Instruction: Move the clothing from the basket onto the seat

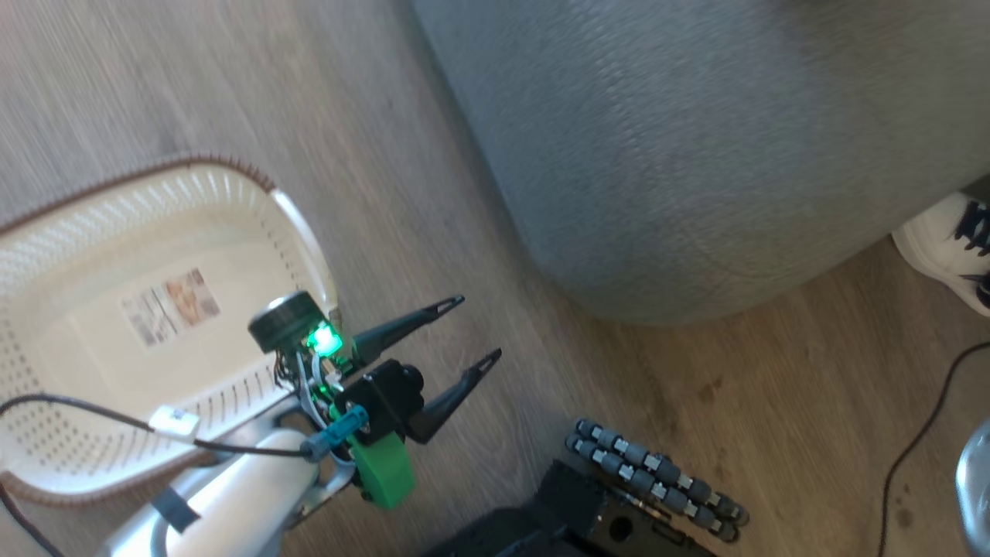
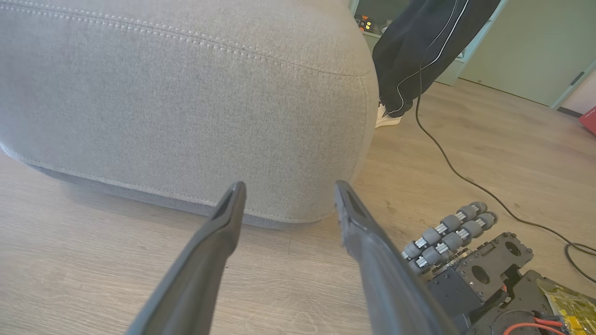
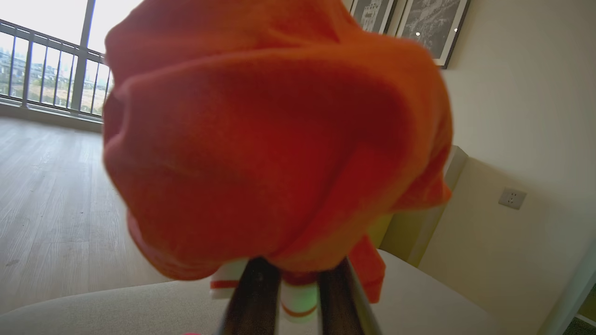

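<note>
From the head view, the basket [image 1: 46, 255] sits on the wooden floor at the left. Its cream bottom is bare apart from a label sticker, and no orange-red fabric lies in the part I can see. The left gripper [image 1: 479, 326] hangs just beside the basket's near end, over the floor between basket and seat [image 1: 696, 155], with its two dark fingers spread wide and nothing between them. A white shoe [image 1: 947, 240] pokes in at the right edge.

The left wrist view looks along those spread fingers at the seat's rounded corner and its line of light stitching [image 2: 186, 39]. A person's dark trouser leg [image 2: 419, 46] stands beyond the corner, and a black cable [image 2: 447, 158] trails across the floor.

In the right wrist view the right gripper [image 3: 298, 288] is clenched on the clothing [image 3: 279, 139], a bright orange-red bundle bunched up over the fingers, with a white trim band [image 3: 298, 304] pinched low between them. I cannot tell whether it is one garment or two. A pale cushion surface lies underneath, so I judge the load is over the seat.

The fabric looks light, soft and limp. It will drape and sag rather than hold a shape, and it is in no danger of breaking. A thick gathered fold or the firmer trim band is the best place to grip, since a single thin edge could slide out
</note>
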